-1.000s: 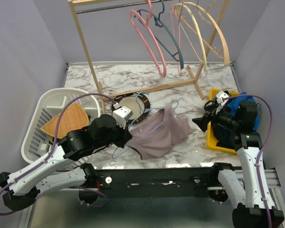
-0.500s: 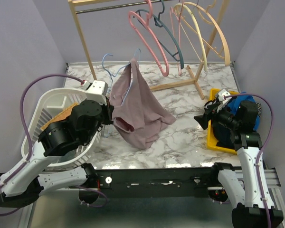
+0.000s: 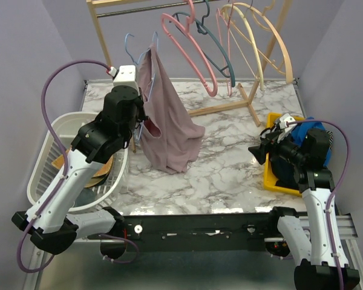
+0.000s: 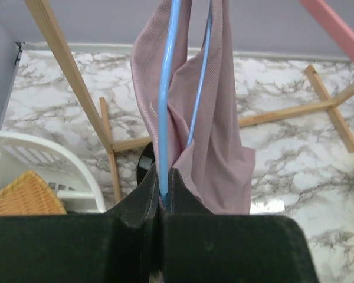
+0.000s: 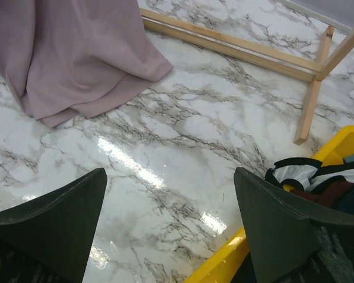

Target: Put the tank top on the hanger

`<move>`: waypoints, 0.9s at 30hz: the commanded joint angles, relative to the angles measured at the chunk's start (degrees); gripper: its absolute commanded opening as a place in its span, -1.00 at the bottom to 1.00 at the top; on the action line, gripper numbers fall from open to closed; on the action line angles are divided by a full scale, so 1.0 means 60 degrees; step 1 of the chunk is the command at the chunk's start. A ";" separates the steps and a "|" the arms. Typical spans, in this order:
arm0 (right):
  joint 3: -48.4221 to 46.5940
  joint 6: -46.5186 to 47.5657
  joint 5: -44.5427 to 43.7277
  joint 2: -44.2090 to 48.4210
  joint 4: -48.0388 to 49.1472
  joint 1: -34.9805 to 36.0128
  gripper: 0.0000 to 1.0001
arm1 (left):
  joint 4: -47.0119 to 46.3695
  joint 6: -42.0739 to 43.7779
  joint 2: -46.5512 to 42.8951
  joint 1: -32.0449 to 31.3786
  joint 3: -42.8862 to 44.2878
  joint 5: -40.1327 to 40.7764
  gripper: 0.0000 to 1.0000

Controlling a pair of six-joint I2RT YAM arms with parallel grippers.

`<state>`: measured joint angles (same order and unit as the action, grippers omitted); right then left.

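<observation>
The mauve tank top [image 3: 166, 124] hangs on the thin light-blue hanger [image 3: 133, 48], lifted high near the left post of the wooden rack; its hem trails on the marble. My left gripper [image 3: 140, 112] is shut on the hanger's wire. In the left wrist view the jaws [image 4: 163, 191] pinch the blue wire [image 4: 165, 106] with the tank top [image 4: 215, 135] draped over it. My right gripper [image 3: 257, 151] is open and empty, well above the table at the right. The right wrist view shows the tank top's hem [image 5: 76, 65] at the upper left.
A wooden rack [image 3: 109, 66] carries a thick pink hanger [image 3: 190, 51], a teal hanger [image 3: 212, 48] and cream hangers [image 3: 260, 36]. A white basket [image 3: 54, 154] sits at the left. A yellow bin [image 3: 275, 181] with blue and dark clothes sits at the right.
My left arm has risen and swung back towards the rack, lifting the hanger with the tank top from the table to near the rail. The right arm has stayed put.
</observation>
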<state>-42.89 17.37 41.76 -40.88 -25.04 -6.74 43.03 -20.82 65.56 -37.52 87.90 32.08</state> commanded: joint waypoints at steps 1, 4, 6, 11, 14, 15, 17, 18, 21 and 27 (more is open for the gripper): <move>0.0074 -0.0111 -0.0163 0.0134 0.0101 -0.0063 0.94 | -0.1560 0.0130 0.0366 0.0641 0.0818 -0.0672 -1.00; 0.0059 -0.0111 -0.0119 0.0149 0.0071 -0.0063 0.94 | -0.1911 -0.0001 0.0689 0.1168 0.1140 -0.0980 -1.00; 0.0045 -0.0126 -0.0089 0.0178 0.0042 -0.0063 0.94 | -0.2072 -0.0118 0.0937 0.1535 0.1272 -0.1242 -1.00; 0.0045 -0.0126 -0.0002 0.0222 -0.0016 -0.0063 0.94 | -0.2483 -0.0499 0.1304 0.1960 0.1464 -0.1625 -1.00; 0.0045 -0.0111 -0.0001 0.0222 -0.0017 -0.0063 0.94 | -0.2834 -0.0573 0.1436 0.2151 0.1333 -0.1683 -1.00; 0.0045 -0.0111 0.0027 0.0222 -0.0031 -0.0077 0.94 | -0.2980 -0.0617 0.1480 0.2195 0.1303 -0.1727 -1.00; 0.0045 -0.0126 0.0028 0.0222 -0.0031 -0.0063 0.94 | -0.3040 -0.0704 0.1568 0.2356 0.1346 -0.1786 -1.00; 0.0045 -0.0111 0.0057 0.0208 -0.0031 -0.0063 0.94 | -0.3127 -0.0763 0.1641 0.2400 0.1361 -0.1830 -1.00; 0.0030 -0.0111 0.0028 0.0222 -0.0031 -0.0077 0.94 | -0.3376 -0.0837 0.1729 0.2605 0.1346 -0.1860 -1.00; 0.0059 -0.0082 -0.0016 0.0237 -0.0031 -0.0077 0.94 | -0.3465 -0.1232 0.2168 0.3132 0.1595 -0.2327 -1.00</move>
<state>-42.89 17.37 41.65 -40.05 -25.10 -6.83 28.21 -25.67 77.14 -20.84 94.94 20.29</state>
